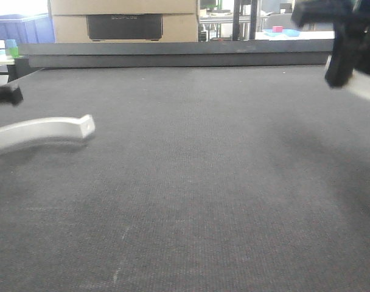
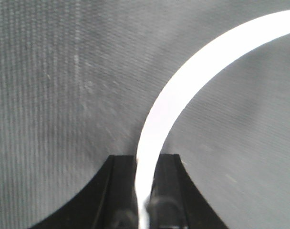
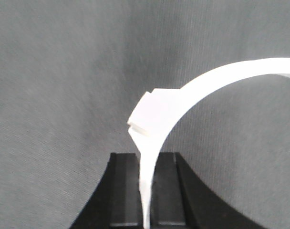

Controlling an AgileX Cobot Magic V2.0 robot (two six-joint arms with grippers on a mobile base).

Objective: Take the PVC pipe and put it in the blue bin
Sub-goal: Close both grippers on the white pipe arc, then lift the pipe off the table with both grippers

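Left wrist: left gripper (image 2: 146, 160) clamps smooth curved PVC pipe (image 2: 197, 64); right wrist: right gripper (image 3: 146, 157) clamps stepped white arc (image 3: 159, 112).

Left gripper (image 2: 146, 167) and right gripper (image 3: 145, 164), jaws both tightly closed.

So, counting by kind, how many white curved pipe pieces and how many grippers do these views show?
White curved PVC pipe pieces: 2, the left piece and the right piece
Black grippers: 2, the left gripper shut on the left piece, the right gripper shut on the right piece
Total: 4
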